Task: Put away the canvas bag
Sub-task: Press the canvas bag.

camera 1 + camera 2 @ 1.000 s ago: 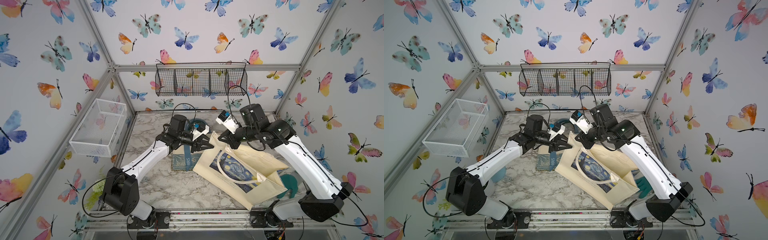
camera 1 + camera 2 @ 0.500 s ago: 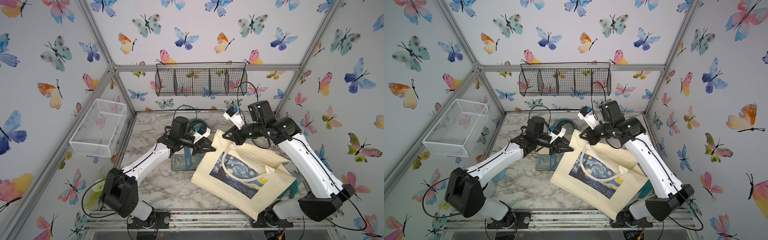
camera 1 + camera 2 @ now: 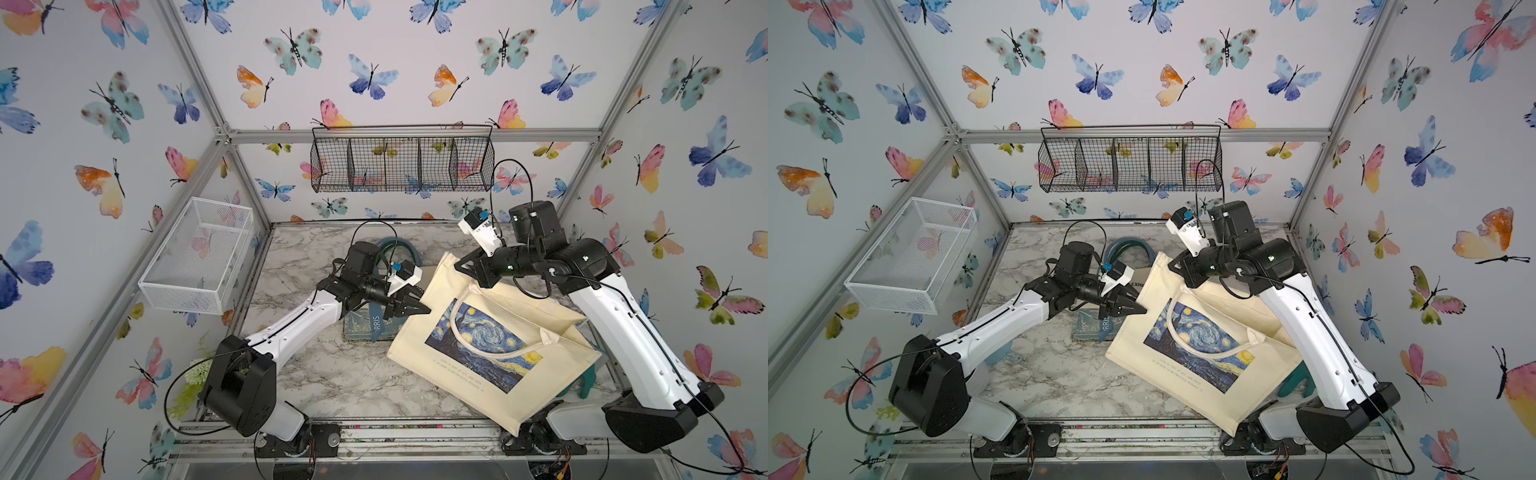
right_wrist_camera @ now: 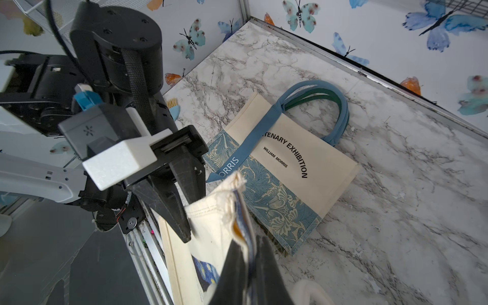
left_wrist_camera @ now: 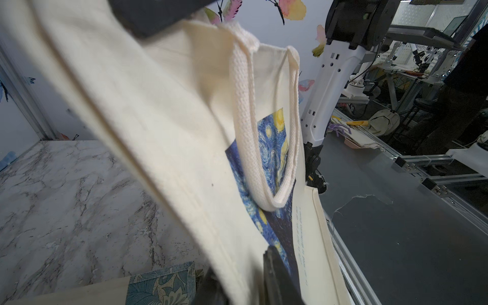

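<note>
— What have your jaws got?
— My right jaws are clamped on a top corner of the canvas bag (image 3: 490,345) and hold that corner above the worktop (image 3: 332,374). My left jaws stand narrow astride its side edge. Whether they pinch it, I cannot tell.
— And the bag itself?
— It hangs slanted over my right side, lowest corner over the front rail. A second bag (image 4: 303,163) lies flat on the worktop below my left jaws.

The bag (image 3: 490,340) hides most of a teal thing (image 3: 588,380) at four o'clock. Its small print (image 3: 457,374) is unreadable; the second bag (image 3: 359,330) sits half covered.
</note>
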`<state>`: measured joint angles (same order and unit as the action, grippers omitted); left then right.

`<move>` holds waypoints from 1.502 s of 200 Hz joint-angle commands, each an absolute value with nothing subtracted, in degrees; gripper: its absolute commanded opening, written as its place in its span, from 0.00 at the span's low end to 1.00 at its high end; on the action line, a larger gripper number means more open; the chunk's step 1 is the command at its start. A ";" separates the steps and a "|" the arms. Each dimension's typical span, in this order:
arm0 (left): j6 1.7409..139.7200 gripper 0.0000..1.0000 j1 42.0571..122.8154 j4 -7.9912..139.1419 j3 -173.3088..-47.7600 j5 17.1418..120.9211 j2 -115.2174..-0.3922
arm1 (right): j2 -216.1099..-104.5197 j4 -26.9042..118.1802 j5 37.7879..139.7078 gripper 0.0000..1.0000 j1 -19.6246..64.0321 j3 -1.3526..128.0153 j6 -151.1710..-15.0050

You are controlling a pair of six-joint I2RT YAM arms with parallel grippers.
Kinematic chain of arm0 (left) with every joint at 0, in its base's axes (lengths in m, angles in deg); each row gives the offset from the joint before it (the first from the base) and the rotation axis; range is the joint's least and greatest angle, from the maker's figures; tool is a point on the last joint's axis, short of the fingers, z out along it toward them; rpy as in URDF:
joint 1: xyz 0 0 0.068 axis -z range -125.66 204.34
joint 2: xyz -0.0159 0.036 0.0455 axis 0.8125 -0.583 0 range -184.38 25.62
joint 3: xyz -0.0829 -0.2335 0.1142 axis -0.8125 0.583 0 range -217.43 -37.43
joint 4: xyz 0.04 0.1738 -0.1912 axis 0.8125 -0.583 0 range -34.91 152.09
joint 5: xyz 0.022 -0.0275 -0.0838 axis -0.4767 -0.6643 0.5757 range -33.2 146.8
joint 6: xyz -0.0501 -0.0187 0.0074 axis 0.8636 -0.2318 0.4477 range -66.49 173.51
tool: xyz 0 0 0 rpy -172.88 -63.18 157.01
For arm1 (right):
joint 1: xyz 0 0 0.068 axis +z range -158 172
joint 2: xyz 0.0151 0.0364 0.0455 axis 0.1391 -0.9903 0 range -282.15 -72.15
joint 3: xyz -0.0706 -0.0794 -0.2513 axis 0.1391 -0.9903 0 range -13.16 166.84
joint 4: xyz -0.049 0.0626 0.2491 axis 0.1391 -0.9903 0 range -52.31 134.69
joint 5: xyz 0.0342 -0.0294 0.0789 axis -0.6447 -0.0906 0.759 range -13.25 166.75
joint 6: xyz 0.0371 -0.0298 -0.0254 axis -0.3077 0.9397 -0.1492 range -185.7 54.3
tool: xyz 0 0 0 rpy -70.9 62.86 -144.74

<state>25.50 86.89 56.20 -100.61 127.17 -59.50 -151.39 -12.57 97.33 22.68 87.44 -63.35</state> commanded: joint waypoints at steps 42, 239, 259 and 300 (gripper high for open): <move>23.70 0.25 88.85 48.21 -98.36 131.58 -58.94 | -146.60 9.70 99.25 0.02 20.04 89.53 -65.70; 35.18 0.35 88.79 62.84 -103.61 122.71 -53.76 | -141.85 15.15 139.23 0.02 20.13 64.33 -58.73; 35.31 0.35 88.83 61.86 -103.53 123.38 -54.35 | -141.20 17.45 129.64 0.02 20.13 65.21 -61.68; 33.86 0.00 88.88 60.13 -101.42 123.97 -53.29 | -140.87 19.37 116.62 0.02 20.13 67.14 -63.51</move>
<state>34.81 88.53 62.28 -103.01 121.18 -53.81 -142.04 13.79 124.43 20.47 64.01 -61.32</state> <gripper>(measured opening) 0.222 0.082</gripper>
